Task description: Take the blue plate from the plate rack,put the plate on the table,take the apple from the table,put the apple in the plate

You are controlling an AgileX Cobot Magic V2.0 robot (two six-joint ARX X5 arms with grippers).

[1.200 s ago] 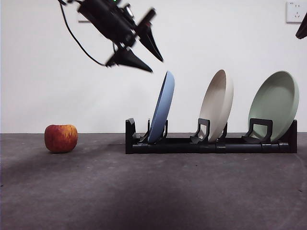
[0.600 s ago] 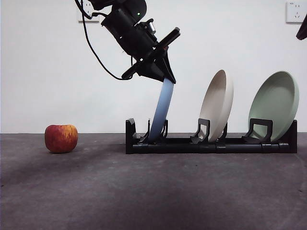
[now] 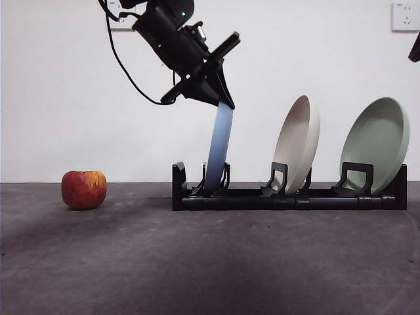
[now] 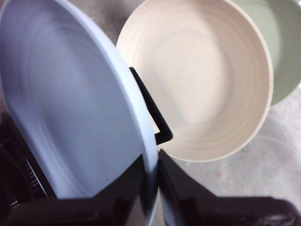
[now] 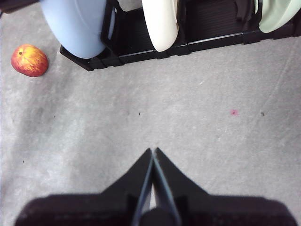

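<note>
Left tool (image 3: 223,98) clamped on blue plate's (image 3: 219,147) top rim, now upright in rack (image 3: 289,197); open bench (image 3: 210,262) up front. Right tool (image 5: 151,162) closed.

beige plate (image 3: 296,144), green plate (image 3: 375,143), wall socket (image 3: 403,16)

The top rim of the blue plate (image 3: 220,147) is covered by the left gripper (image 3: 225,100) in the front view. In the left wrist view the plate is cut off at the edge, and the pale green plate (image 4: 282,52) is mostly hidden behind the beige plate (image 4: 202,75) — only a sliver is seen.
</note>
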